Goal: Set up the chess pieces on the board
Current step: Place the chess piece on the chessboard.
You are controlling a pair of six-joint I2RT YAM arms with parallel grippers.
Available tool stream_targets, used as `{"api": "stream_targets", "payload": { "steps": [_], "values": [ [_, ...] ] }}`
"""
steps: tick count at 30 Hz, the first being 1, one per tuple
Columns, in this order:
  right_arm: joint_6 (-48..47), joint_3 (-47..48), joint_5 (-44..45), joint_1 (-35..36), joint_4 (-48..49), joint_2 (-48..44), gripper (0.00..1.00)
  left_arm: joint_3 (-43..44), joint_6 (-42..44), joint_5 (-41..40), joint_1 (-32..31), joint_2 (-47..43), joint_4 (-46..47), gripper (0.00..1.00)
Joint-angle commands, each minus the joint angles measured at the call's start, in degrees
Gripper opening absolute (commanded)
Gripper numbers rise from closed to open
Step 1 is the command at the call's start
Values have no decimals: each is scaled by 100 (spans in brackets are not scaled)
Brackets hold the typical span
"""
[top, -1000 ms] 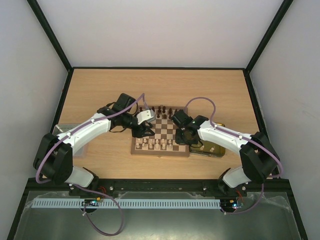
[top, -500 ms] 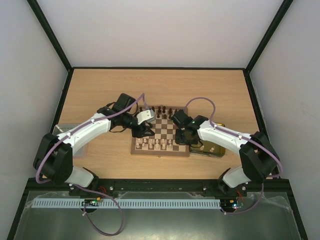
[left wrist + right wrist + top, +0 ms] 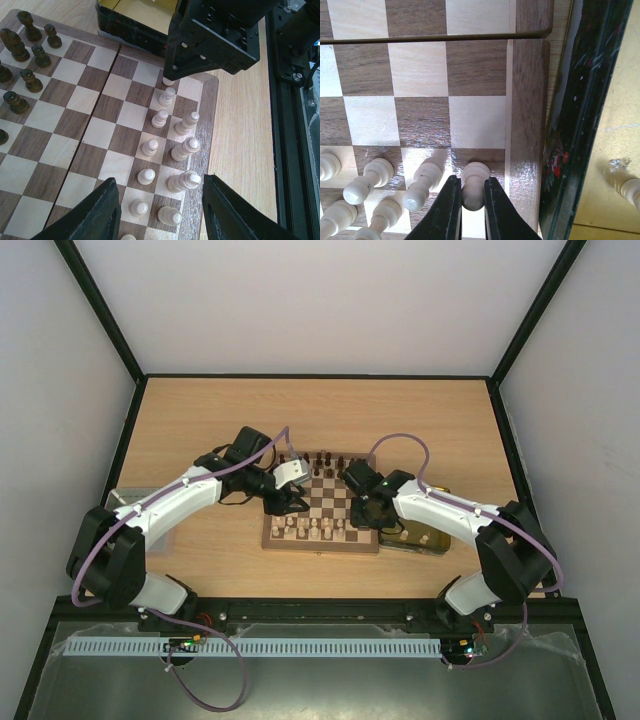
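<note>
**A:** Where is your right tool?

**B:** Your right tool [image 3: 471,192] is clamped on a cream pawn [image 3: 474,175] at the right border of the board [image 3: 320,545], near the gold tray [image 3: 428,540].

**A:** And your left?

**B:** Your left tool [image 3: 161,194] hangs with its jaws apart over the cream pieces [image 3: 185,149] at the near edge, holding nothing. The dark pieces [image 3: 31,81] stand at the far edge.
</note>
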Motion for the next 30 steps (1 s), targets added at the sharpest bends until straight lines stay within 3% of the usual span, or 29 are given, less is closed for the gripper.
{"api": "stream_targets", "payload": {
  "steps": [1,30],
  "values": [
    [-2,168,140,38,-185,48,9,0,120,118,31,-38,-69,47],
    [-37,137,92,41,-222,36,17,21,111,126,31,-21,-72,47]
  ]
}}
